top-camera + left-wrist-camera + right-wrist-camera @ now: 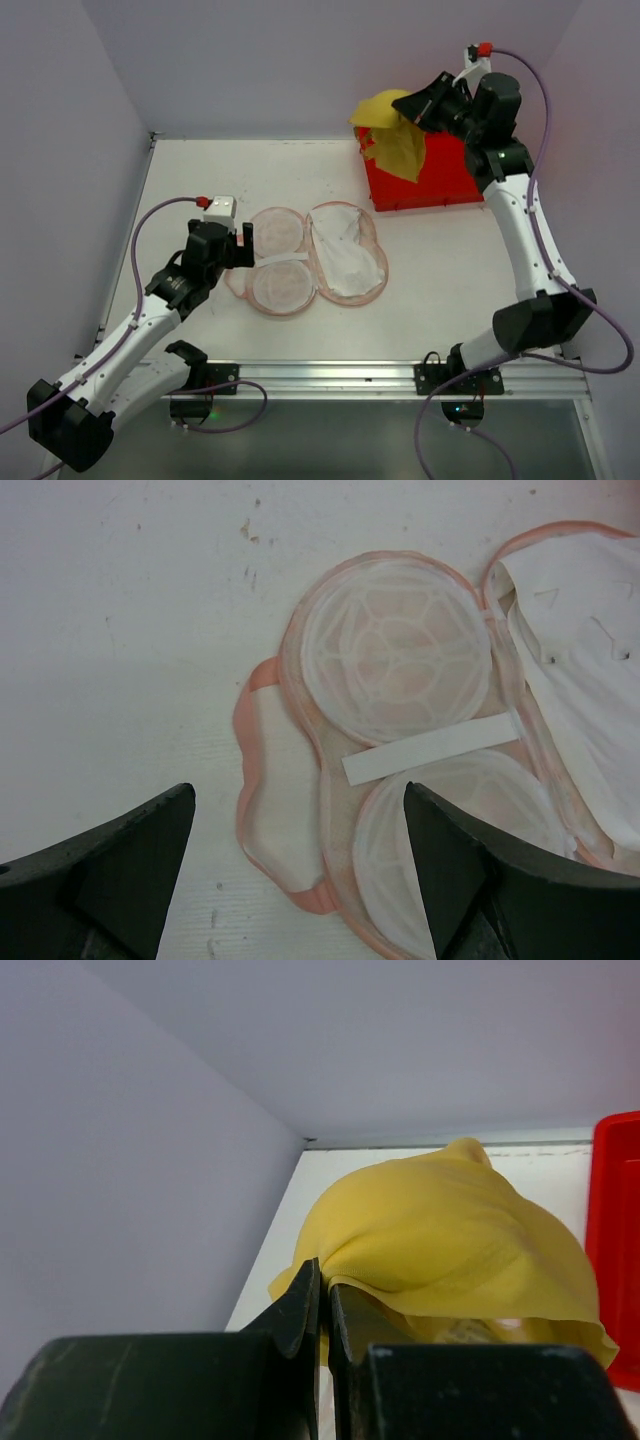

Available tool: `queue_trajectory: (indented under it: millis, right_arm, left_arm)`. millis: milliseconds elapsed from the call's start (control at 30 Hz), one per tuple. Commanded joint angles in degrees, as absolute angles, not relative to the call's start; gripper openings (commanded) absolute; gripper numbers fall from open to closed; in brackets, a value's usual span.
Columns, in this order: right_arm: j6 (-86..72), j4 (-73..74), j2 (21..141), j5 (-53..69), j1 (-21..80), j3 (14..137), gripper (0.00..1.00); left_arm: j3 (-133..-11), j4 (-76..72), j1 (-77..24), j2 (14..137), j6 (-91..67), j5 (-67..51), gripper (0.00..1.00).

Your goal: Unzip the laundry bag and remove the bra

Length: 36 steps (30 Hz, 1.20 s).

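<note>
The laundry bag (pixel 305 258) lies unzipped and spread flat on the table, its pink-edged lobes showing pale mesh and white round cup frames (pixel 400 670). My left gripper (pixel 244 250) is at the bag's left edge, open; in the left wrist view the left gripper (pixel 297 792) straddles the loose pink zip edging and holds nothing. The bra (pixel 395 140) is yellow and hangs in the air over the left part of the red tray. My right gripper (pixel 415 105) is shut on it, pinching a fold of the bra (pixel 450 1230) between the right gripper (pixel 325 1280) tips.
A red plastic tray (pixel 440 180) stands at the back right of the table, its edge (pixel 615 1240) visible beside the hanging fabric. Pale walls enclose the table on the left, back and right. A metal rail runs along the near edge.
</note>
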<state>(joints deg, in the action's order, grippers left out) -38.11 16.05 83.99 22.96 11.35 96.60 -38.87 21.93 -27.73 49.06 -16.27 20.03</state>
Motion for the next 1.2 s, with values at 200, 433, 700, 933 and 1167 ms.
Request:
queue_trajectory:
  millis: [200, 433, 700, 933, 1167]
  right_arm:
    - [-41.7, 14.7, 102.9, 23.7, -2.8, 107.7, 0.00]
    - [-40.7, 14.6, 114.3, 20.6, -10.0, 115.6, 0.00]
    - [-36.8, 11.2, 118.3, 15.4, -12.5, 116.0, 0.00]
    - [-43.3, 3.3, 118.9, 20.6, -10.2, 101.4, 0.00]
    - [-50.0, -2.1, 119.5, 22.5, -4.6, 90.7, 0.03]
  left_arm:
    - [-38.4, 20.7, -27.3, 48.6, -15.2, 20.7, 0.89]
    - [-38.7, 20.6, -27.4, 50.2, -15.0, 19.6, 0.89]
    - [-38.4, 20.0, -27.4, 50.2, -15.0, 18.8, 0.89]
    - [-38.4, 20.0, -27.4, 50.3, -14.9, 19.0, 0.89]
    - [-38.2, 20.1, -27.3, 49.4, -15.0, 18.7, 0.89]
